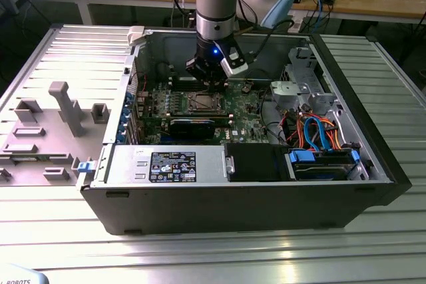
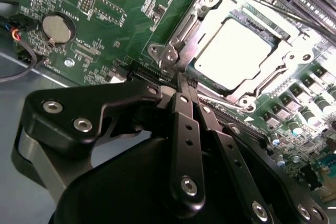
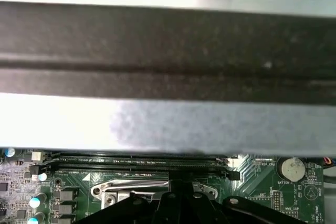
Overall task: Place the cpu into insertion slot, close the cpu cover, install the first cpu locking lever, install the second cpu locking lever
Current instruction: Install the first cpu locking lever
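second wrist view shows cpu (image 2: pixel 239 51) seated in insertion slot (image 2: pixel 294 59), fingers (image 2: pixel 185 109) clenched together.

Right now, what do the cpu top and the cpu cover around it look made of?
The cpu top looks like matte, pale grey metal, evenly lit with no sharp glints. The cpu cover looks like stamped bare steel, judging by its bright reflections, bent edges and punched holes.

One computer case (image 1: pixel 266 197) lies open on the table, holding one green board (image 1: pixel 243 108) with one chip (image 2: pixel 233 51) under one metal cover (image 2: pixel 207 11), one round coin battery (image 2: pixel 56 28) and one gripper (image 2: pixel 181 85) beside that chip.
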Robot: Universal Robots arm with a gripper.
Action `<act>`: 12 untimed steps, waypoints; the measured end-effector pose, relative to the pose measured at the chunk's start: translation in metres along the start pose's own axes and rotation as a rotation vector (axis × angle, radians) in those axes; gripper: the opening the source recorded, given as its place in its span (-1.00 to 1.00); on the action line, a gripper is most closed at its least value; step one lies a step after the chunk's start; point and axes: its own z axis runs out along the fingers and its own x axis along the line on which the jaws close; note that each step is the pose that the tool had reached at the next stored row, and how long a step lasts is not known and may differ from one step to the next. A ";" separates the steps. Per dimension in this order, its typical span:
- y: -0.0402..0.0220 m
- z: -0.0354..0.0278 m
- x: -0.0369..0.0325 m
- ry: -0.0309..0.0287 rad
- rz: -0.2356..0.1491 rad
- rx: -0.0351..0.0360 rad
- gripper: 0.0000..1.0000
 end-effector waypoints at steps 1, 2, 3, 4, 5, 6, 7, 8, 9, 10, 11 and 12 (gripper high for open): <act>0.0000 -0.0001 0.0017 -0.0001 0.000 -0.0025 -0.79; 0.0000 -0.0001 0.0036 -0.0002 0.000 -0.0051 -0.79; 0.0000 -0.0003 0.0075 -0.0004 0.000 -0.0093 -0.79; 0.0002 -0.0003 0.0109 -0.0005 0.001 -0.0120 -0.79; 0.0002 -0.0004 0.0128 -0.0005 0.001 -0.0140 -0.79; 0.0003 -0.0005 0.0140 -0.0006 0.001 -0.0152 -0.79; 0.0003 -0.0005 0.0148 -0.0005 0.000 -0.0165 -0.79; 0.0003 -0.0005 0.0149 -0.0005 0.000 -0.0174 -0.79; 0.0004 -0.0005 0.0149 -0.0006 0.000 -0.0175 -0.79; 0.0005 -0.0005 0.0149 -0.0006 0.000 -0.0175 -0.79; 0.0008 -0.0005 0.0148 -0.0004 -0.001 -0.0175 -0.79; 0.0011 -0.0005 0.0147 -0.0003 -0.001 -0.0175 -0.79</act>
